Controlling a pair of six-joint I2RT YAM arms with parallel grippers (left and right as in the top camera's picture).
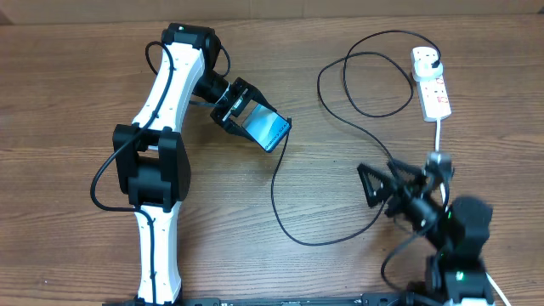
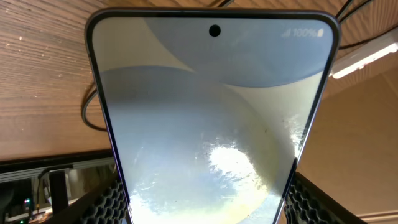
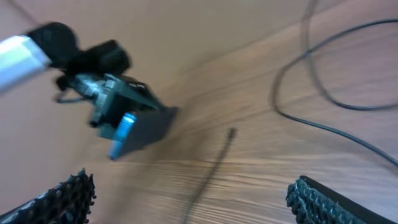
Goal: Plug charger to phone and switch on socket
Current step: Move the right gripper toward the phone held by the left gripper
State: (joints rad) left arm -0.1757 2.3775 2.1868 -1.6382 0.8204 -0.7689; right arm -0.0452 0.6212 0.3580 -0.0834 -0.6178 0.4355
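The phone point(image 1: 272, 132) is clenched, tilted, in the left claw point(image 1: 252, 117). The charger's tip point(image 3: 231, 132) lies unplugged ahead of the released right claw point(image 1: 368, 187). Plugging is judged in hand; the tip must be grasped next.

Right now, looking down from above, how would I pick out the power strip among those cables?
Start at the wooden table and look to its far right corner. There lies the socket, a white elongated strip with a red marking and a black plug in its far end. Unlike the charger looping beside it, thin and black, it is a white block.
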